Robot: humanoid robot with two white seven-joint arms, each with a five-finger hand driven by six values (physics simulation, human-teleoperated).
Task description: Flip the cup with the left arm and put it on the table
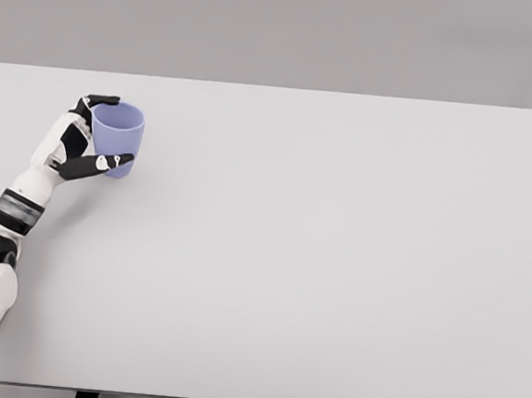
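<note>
A white left robot hand [87, 137] grips a lilac cup [116, 138], upright with its mouth up, at ten o'clock on the pale desk [335, 261].

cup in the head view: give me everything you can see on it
The cup is a plain lavender-blue tumbler, matte and plastic-looking, with no handle and walls tapering slightly toward the base. It stands roughly upright, open rim up, at the far left of the white table. The left hand is shut around it: dark fingers wrap behind the rim and the thumb crosses its lower front. Whether its base touches the table is unclear.
</note>
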